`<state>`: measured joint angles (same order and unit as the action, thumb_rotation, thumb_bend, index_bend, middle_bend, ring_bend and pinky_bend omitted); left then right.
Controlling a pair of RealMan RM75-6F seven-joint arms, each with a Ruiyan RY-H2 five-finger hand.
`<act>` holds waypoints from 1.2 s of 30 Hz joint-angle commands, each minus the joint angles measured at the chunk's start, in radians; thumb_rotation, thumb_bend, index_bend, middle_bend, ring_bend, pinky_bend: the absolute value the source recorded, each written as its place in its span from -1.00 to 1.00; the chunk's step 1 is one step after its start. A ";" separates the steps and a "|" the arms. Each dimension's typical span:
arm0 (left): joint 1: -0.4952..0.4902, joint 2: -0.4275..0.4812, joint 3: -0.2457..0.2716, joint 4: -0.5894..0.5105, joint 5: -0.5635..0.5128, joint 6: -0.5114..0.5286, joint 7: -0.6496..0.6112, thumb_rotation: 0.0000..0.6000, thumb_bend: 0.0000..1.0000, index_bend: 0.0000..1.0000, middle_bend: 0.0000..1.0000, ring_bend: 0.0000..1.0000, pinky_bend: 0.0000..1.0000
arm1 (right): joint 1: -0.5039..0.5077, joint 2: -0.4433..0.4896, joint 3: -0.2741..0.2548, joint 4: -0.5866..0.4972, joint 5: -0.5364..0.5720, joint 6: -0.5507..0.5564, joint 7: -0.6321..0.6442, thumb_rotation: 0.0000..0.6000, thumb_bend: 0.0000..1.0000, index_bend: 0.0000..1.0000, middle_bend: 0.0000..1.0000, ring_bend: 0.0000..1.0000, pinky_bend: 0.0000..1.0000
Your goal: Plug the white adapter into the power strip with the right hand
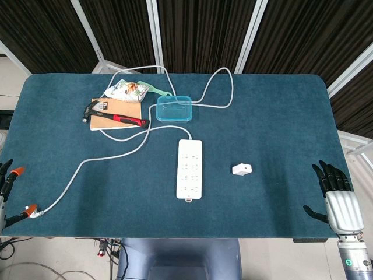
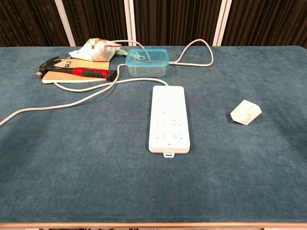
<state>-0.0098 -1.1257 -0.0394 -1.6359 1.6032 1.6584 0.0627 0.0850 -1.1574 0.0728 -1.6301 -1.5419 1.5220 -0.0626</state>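
White adapter [image 1: 242,169]: you'll find it lying on the bench [image 1: 280,116], to the right of the power strip [image 1: 189,169] and apart from it, roughly level with the strip's lower half. Nothing touches it.
How it sits: in the chest view it rests tilted on an edge rather than flat; you can't see its prongs clearly from either view.
Weight and feel: judge it a small, light, rigid plastic block. It should not deform, but its smooth faces may slip in a loose pinch.
Where to take hold: grip it across two opposite flat sides, thumb against fingers, leaving the prong face free and pointing away from the palm.
Risk: being light and tilted, it may skid or roll on the cloth if you nudge it before closing.
Right hand [image 1: 337,201]: it hovers at the right edge of the bench, well apart from the adapter, fingers spread and holding nothing.
Left hand [image 1: 9,192]: its fingers show at the left edge; they are spread wide open.
Power strip: it lies flat, long axis running away from you, sockets up, its cable [image 1: 105,160] trailing off to the left. It is light too, so push straight down when plugging or it may slide.
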 commanded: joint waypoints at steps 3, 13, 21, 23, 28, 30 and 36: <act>0.002 -0.001 0.005 -0.003 0.014 0.006 0.005 1.00 -0.87 -0.64 -1.00 -1.00 -1.00 | -0.004 0.003 0.005 0.002 0.008 0.006 0.008 1.00 -0.67 -0.99 -1.00 -0.92 -0.81; -0.002 -0.010 -0.006 0.000 -0.003 -0.001 0.013 1.00 -0.87 -0.64 -1.00 -1.00 -1.00 | 0.000 0.010 0.001 -0.010 0.022 -0.021 0.043 1.00 -0.67 -0.99 -1.00 -0.92 -0.81; -0.003 0.003 -0.007 0.015 -0.008 -0.005 -0.027 1.00 -0.87 -0.64 -1.00 -1.00 -1.00 | 0.002 0.022 -0.005 -0.038 0.024 -0.035 0.053 1.00 -0.67 -0.99 -1.00 -0.92 -0.89; -0.004 0.007 -0.005 0.010 -0.003 -0.005 -0.034 1.00 -0.87 -0.64 -1.00 -1.00 -1.00 | 0.001 0.021 -0.005 -0.039 0.025 -0.034 0.050 1.00 -0.67 -0.99 -1.00 -0.92 -0.89; -0.003 0.006 0.003 0.005 0.012 -0.006 -0.029 1.00 -0.87 -0.64 -1.00 -1.00 -1.00 | -0.001 0.023 0.000 -0.043 0.036 -0.033 0.069 1.00 -0.67 -0.99 -1.00 -0.92 -0.91; -0.006 0.007 0.007 0.001 0.014 -0.013 -0.033 1.00 -0.87 -0.64 -1.00 -1.00 -1.00 | 0.004 0.031 0.002 -0.051 0.039 -0.044 0.086 1.00 -0.67 -0.99 -1.00 -0.92 -0.92; -0.004 0.003 0.008 -0.007 0.016 -0.010 -0.021 1.00 -0.87 -0.64 -1.00 -1.00 -1.00 | 0.123 0.129 0.070 -0.136 0.083 -0.211 0.173 1.00 -0.67 -0.94 -0.93 -0.90 -0.93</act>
<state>-0.0147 -1.1223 -0.0321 -1.6418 1.6180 1.6464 0.0420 0.1507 -1.0770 0.1072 -1.7240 -1.4893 1.3896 0.0735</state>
